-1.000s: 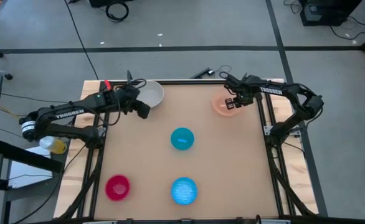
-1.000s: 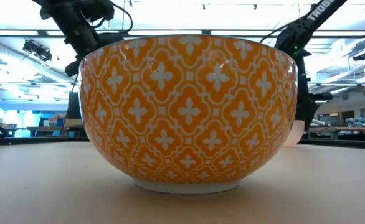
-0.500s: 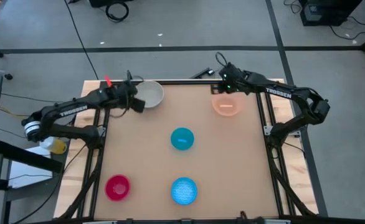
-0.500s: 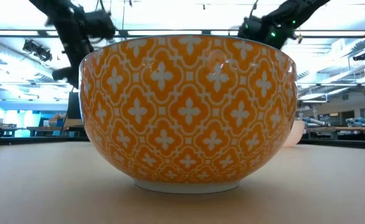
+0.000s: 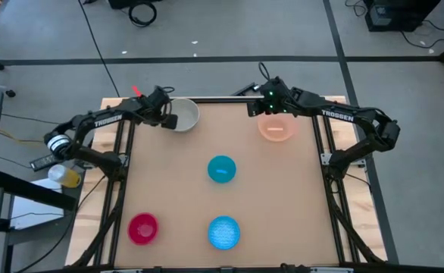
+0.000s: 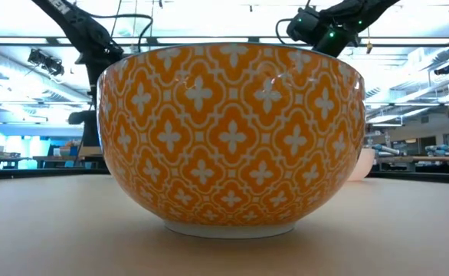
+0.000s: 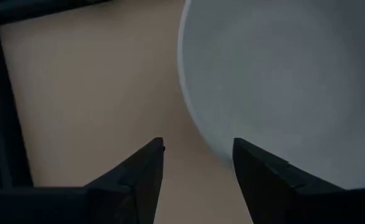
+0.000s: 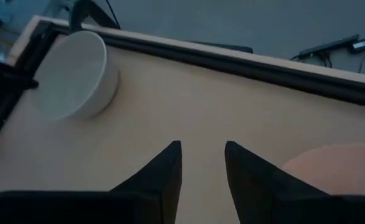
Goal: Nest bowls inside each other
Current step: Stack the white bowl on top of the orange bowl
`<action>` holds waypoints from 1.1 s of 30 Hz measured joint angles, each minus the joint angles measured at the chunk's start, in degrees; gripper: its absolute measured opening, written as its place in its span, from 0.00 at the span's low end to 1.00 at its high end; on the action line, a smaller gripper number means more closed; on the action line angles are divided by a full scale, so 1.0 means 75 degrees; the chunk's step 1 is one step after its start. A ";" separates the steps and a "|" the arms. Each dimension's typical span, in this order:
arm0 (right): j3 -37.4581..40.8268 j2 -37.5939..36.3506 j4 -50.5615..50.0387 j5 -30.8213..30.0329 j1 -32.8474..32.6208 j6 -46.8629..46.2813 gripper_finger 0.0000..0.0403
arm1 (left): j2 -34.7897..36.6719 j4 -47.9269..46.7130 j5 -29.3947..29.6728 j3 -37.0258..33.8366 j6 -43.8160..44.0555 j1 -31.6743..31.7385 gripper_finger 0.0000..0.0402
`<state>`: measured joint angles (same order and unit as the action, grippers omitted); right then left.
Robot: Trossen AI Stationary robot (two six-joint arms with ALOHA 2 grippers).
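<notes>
The white-grey bowl (image 5: 184, 114) stands upright at the table's far left. My left gripper (image 5: 170, 120) hangs open just over its left rim. In the left wrist view the gripper (image 7: 198, 148) has its fingers astride that bowl's rim (image 7: 195, 118), with table showing between them. The peach-orange bowl (image 5: 276, 127) stands at the far right. My right gripper (image 5: 254, 108) is open above the table, just left of the peach bowl (image 8: 332, 167). The teal bowl (image 5: 222, 169), the glittery light blue bowl (image 5: 223, 232) and the magenta bowl (image 5: 143, 228) stand apart on the table.
A large orange-and-white patterned bowl (image 6: 232, 138) stands right in front of the low camera and hides most of the table there. The table's dark frame (image 8: 245, 62) runs along the far edge, close behind both grippers. Bare tabletop lies between the white and peach bowls.
My left gripper has swung toward the far edge and gone down, onto the white bowl's left rim. My right gripper has risen from the peach bowl, tipped upward and gone a little toward the table's left. The peach bowl stays where it was.
</notes>
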<state>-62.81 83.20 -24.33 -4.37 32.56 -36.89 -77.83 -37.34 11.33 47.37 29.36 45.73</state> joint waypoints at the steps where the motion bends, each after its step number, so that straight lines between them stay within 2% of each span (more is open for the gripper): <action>1: 0.0000 0.0000 0.0000 0.0002 -0.0015 0.0061 0.32 | -0.0095 0.0093 0.0004 0.0000 -0.0005 0.0002 0.48; 9: 0.0000 0.0003 0.0027 0.0202 -0.0035 0.0306 0.32 | -0.0880 0.1105 -0.0515 0.0000 0.0156 0.0010 0.37; 12: 0.0000 0.0003 0.0030 0.0207 -0.0035 0.0387 0.32 | -0.1265 0.1105 -0.0474 0.0003 0.0113 0.0035 0.27; 16: 0.0000 0.0003 0.0192 0.0546 -0.0033 0.0452 0.32 | -0.1452 0.1373 -0.0548 0.0072 -0.0098 0.0017 0.09; 18: 0.0000 0.0003 0.0388 0.0884 -0.0033 0.0564 0.32 | -0.1345 0.1465 -0.0708 0.0049 -0.0136 -0.0086 0.03; 20: 0.0000 0.0003 0.0534 0.1210 -0.0045 0.0661 0.32 | -0.1016 0.1625 -0.0775 0.0005 -0.0355 -0.0217 0.03; 24: 0.0000 0.0003 0.0974 0.1485 -0.0217 0.0870 0.32 | -0.0147 0.1975 -0.0631 0.0140 -0.1503 -0.0916 0.01; 27: 0.0000 0.0006 0.1464 0.1398 -0.0477 0.0932 0.32 | 0.0347 0.2433 0.0058 0.0466 -0.2915 -0.1740 0.01; 29: 0.0000 0.0006 0.1932 0.1127 -0.0695 0.1070 0.32 | 0.0450 0.2303 0.0919 0.0640 -0.3463 -0.2245 0.00; 33: 0.0000 0.0006 0.2713 0.0223 -0.1181 0.2048 0.32 | 0.0381 0.2195 0.2064 0.1114 -0.3172 -0.2911 0.00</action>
<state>-62.81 83.24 -3.98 -2.70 23.71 -21.53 -74.98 -20.87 26.81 55.73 5.56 23.90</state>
